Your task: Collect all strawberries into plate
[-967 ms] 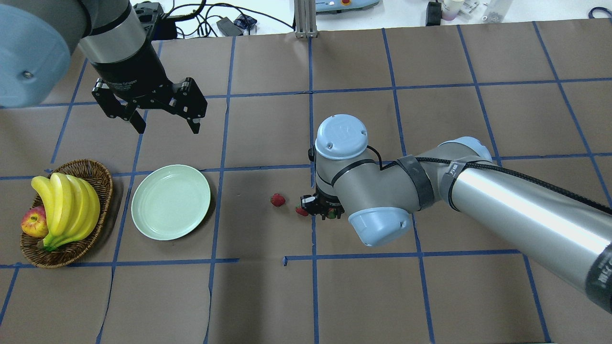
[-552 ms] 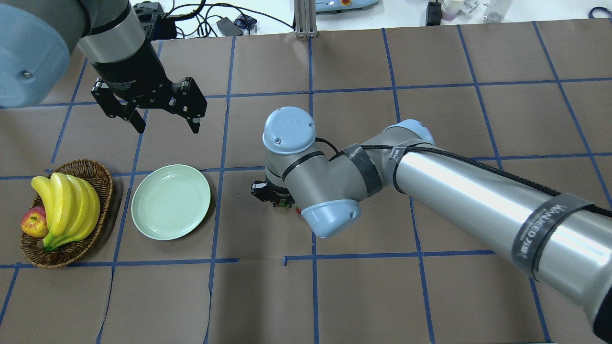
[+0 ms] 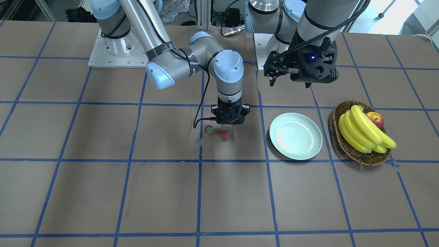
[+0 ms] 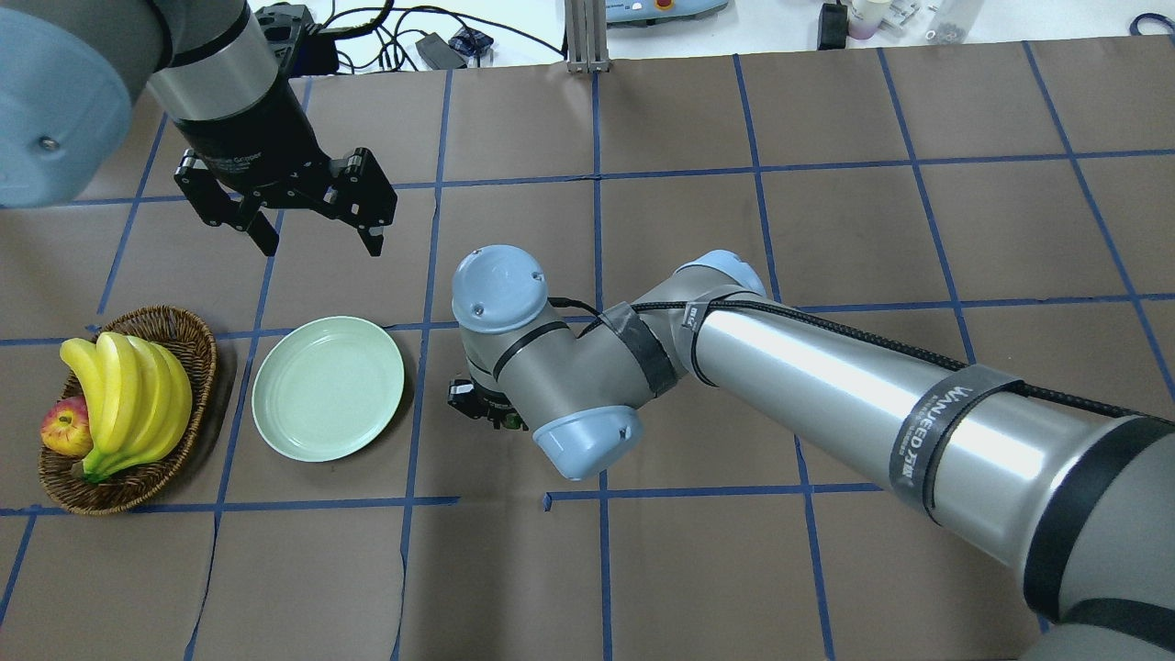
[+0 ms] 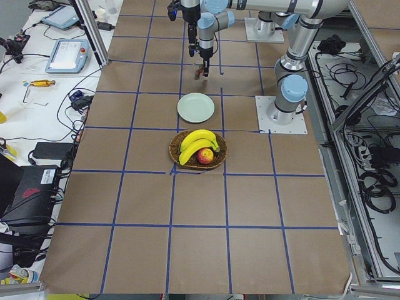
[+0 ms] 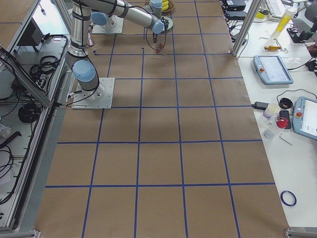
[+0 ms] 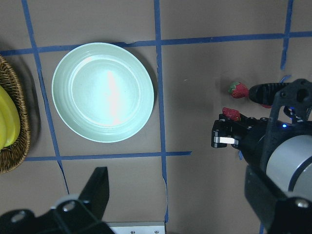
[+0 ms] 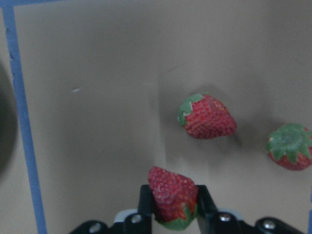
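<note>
My right gripper (image 8: 173,197) is shut on a strawberry (image 8: 171,192) and holds it above the table, a short way right of the pale green plate (image 4: 328,387). In the overhead view the gripper (image 4: 477,402) is mostly hidden under its wrist. Two more strawberries (image 3: 224,134) (image 3: 208,129) lie on the brown paper beside it; the right wrist view shows them (image 8: 207,117) (image 8: 290,146). The plate (image 3: 295,136) holds nothing. My left gripper (image 4: 321,244) is open and empty, hovering behind the plate.
A wicker basket (image 4: 188,340) with bananas (image 4: 128,395) and an apple (image 4: 62,430) stands left of the plate. Blue tape lines cross the brown paper. The right arm's elbow and forearm span the table's middle.
My right arm has swung left with the strawberry in its gripper, past the two lying strawberries and toward the plate. The left arm has not moved.
</note>
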You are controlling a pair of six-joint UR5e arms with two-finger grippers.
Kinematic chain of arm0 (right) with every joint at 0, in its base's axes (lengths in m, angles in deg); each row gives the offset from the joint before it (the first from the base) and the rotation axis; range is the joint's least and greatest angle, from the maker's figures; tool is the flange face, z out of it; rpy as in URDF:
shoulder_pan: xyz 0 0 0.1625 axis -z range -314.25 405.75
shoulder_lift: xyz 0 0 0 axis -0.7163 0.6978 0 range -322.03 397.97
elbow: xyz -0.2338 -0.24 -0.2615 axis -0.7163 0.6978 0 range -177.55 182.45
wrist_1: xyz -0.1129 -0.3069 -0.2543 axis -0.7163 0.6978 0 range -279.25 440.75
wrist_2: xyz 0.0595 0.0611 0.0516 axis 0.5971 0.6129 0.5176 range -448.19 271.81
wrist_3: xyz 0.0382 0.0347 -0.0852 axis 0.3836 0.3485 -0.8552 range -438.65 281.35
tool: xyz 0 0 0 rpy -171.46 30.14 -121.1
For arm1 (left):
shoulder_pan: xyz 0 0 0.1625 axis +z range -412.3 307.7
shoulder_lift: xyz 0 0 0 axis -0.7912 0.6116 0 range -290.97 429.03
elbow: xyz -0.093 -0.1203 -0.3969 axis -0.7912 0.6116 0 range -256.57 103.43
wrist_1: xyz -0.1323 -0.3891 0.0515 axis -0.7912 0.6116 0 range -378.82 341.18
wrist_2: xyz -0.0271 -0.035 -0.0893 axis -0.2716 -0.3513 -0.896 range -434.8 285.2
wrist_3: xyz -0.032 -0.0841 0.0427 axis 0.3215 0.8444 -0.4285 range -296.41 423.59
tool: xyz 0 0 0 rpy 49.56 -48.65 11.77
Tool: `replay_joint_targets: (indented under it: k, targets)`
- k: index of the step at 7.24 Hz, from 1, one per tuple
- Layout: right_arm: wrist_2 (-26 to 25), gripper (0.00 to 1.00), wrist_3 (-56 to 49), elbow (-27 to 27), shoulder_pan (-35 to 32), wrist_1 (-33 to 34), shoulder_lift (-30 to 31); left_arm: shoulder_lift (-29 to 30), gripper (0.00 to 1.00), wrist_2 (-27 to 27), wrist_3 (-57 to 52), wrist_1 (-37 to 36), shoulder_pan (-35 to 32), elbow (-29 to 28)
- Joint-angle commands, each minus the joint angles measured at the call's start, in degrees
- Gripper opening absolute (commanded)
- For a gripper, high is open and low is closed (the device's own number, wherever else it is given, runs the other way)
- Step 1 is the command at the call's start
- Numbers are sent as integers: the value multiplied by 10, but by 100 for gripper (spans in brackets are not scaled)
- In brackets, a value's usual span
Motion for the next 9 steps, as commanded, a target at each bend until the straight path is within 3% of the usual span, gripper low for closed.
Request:
replay_joint_targets:
  k: [1,2,3,4,5,7,9]
  targets:
    - [-7,100,1,0,0,-1,0,0,100,0,0,0,0,0]
    - [-36,100,-13,2,10,-13,19,0,100,1,0,0,0,0]
    - [-109,100,-83,-8,25,-92,67,0,100,2,-1,0,1,-1]
    - [-131,100,-184,-10,70,-146,94,0,100,2,-1,0,1,-1]
    - [-126,100,-227,-11,123,-194,138,0,100,3,-1,0,3,-1]
    - [-134,100,-433,3,218,-325,212,-1,100,3,-1,0,3,0]
    - [-124,100,-472,115,313,-412,244,-1,100,3,-1,0,2,1]
